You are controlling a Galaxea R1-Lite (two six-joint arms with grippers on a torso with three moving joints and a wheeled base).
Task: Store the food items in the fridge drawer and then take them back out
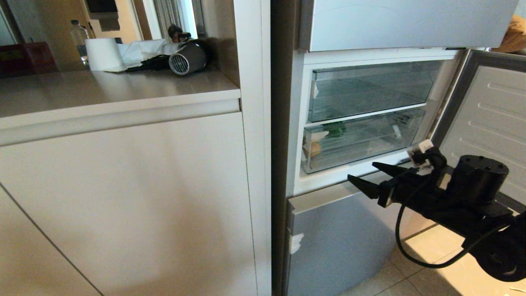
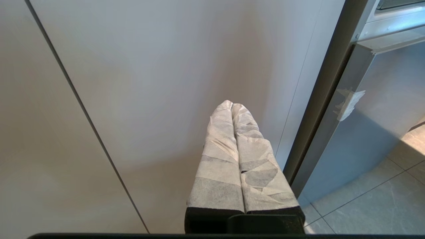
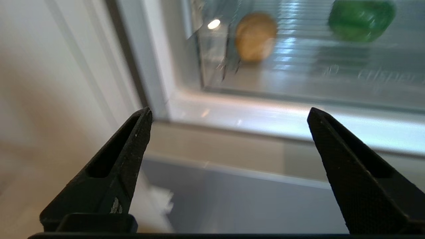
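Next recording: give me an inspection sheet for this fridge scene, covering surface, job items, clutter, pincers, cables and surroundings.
Surface: countertop left of the fridge, holding clutter only.
Job's things: potato and green pepper lie apart inside the lower clear drawer; middle fridge door swung open.
Clutter: paper roll, hair dryer, water bottle on the countertop.
Pincers: right pincer open and empty, just below and in front of the lower drawer; left pincer shut, tape-wrapped, facing the cabinet front.
Cables: black cable loops under the right arm.
Surroundings: tiled floor, closed lowest fridge panel with white tape.
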